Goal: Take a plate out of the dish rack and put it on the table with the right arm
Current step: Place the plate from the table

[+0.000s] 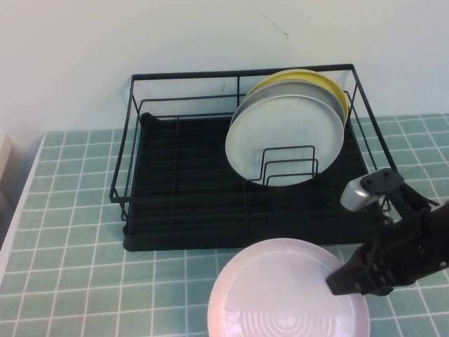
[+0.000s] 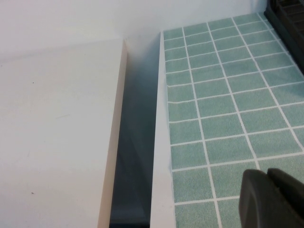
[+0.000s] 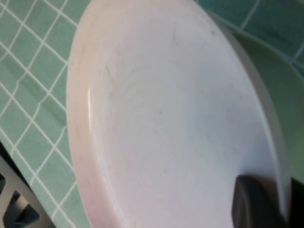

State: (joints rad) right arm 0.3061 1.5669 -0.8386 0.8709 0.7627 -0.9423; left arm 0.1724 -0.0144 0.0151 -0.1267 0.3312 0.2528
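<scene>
i see the right gripper clamped on the pink plate, in front of the dish rack. rack holds 3 plates. left gripper high over table, can't tell its grip.

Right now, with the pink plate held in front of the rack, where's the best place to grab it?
Probably the raised rim on the robot's right side, where the right gripper already sits. The pink plate is held tilted above the table, and its edge offers a pinch. The left gripper hangs near the table's left edge.
</scene>
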